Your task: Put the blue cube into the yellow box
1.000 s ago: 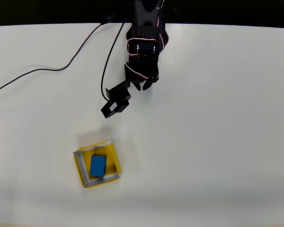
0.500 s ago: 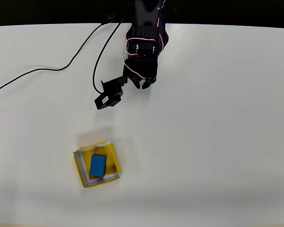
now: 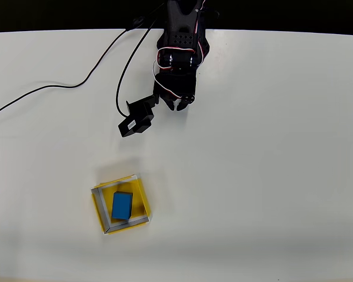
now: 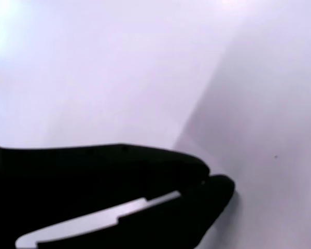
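In the overhead view the blue cube (image 3: 122, 205) lies flat inside the yellow box (image 3: 140, 197), a shallow yellow tray with a pale rim at the lower left of the white table. My gripper (image 3: 177, 106) hangs near the table's far edge, well above and to the right of the box, holding nothing. The black arm (image 3: 179, 44) reaches in from the top. In the wrist view the black fingertips (image 4: 217, 187) meet, so the gripper (image 4: 208, 179) is shut over bare white table.
A small black camera module (image 3: 135, 121) sticks out to the left of the gripper. Black cables (image 3: 59, 87) trail across the upper left of the table (image 3: 270, 164). The table's dark far edge (image 3: 282, 14) runs along the top.
The gripper has stayed in place, but the black camera module has swung up and to the left. The cube and box have not moved.
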